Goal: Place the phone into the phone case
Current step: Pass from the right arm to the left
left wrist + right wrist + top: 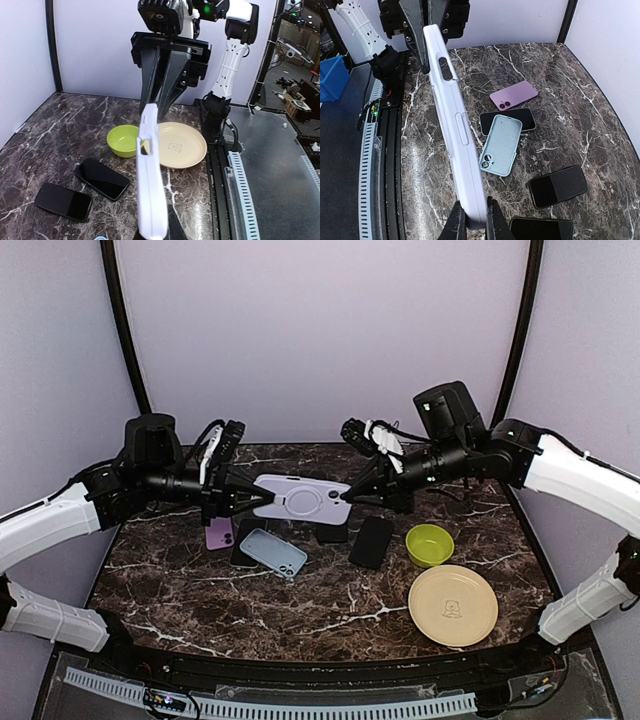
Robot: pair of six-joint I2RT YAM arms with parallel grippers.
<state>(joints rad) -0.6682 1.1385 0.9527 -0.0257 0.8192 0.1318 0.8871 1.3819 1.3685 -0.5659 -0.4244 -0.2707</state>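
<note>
A lavender phone case (302, 498) with a ring on its back hangs in the air above the table, held at both ends. My left gripper (250, 498) is shut on its left end and my right gripper (350, 495) is shut on its right end. In the right wrist view the case (455, 120) stands edge-on between the pinching fingers (456, 222). In the left wrist view the case (150, 175) runs away toward the right arm. I cannot tell whether a phone is inside it. On the table lie a purple phone (219, 533) and black phones (371, 541).
A light blue case (273, 552) lies open side up over a black phone (520, 120). A green bowl (430, 544) and a cream plate (452, 604) sit at the right. Two more black phones (557, 186) lie between the light blue case and the green bowl. The marble table (200, 600) ends at a rail in front.
</note>
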